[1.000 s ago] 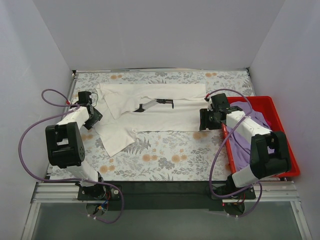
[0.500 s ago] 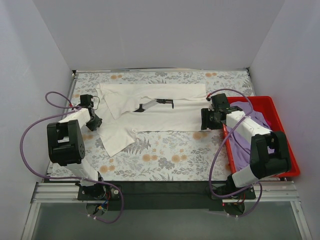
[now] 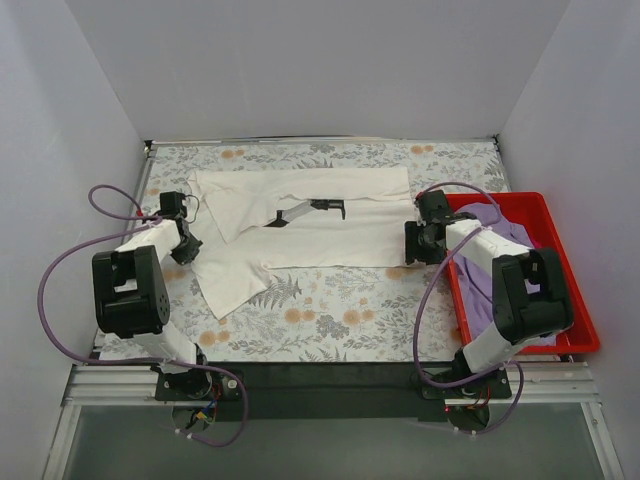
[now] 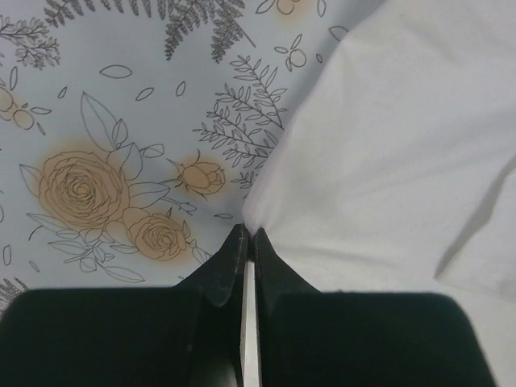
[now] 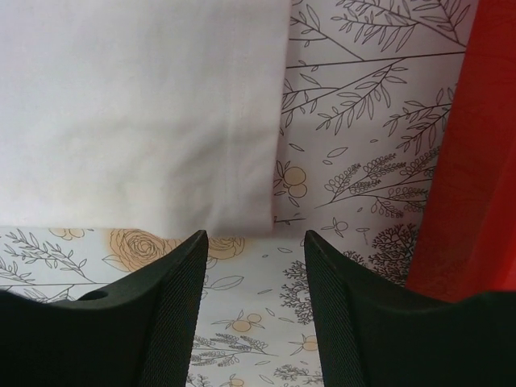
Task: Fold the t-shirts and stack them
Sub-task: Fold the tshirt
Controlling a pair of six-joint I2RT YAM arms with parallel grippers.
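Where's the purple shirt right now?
Overhead view: the purple shirt lies heaped in the red bin on the right side, partly hidden behind the right arm.

- Two soft cotton t-shirts: one white cotton t-shirt with a black robot-arm graphic [image 3: 320, 235] and one plain lavender cotton t-shirt [image 3: 510, 232].
- One red rectangular plastic bin [image 3: 520, 200].
- One floral-patterned tablecloth [image 3: 330, 305], pale with grey ferns and orange blooms.
- Two white-and-black robot arms: the left arm [image 3: 150, 240] and the right arm [image 3: 480, 248].
- Two black two-finger grippers, one on each arm: the left gripper [image 3: 192, 247] and the right gripper [image 3: 410, 243], making four fingers in all.
- Two thin purple cables, one looping from each arm: the left cable [image 3: 41, 295] and the right cable [image 3: 418, 330].
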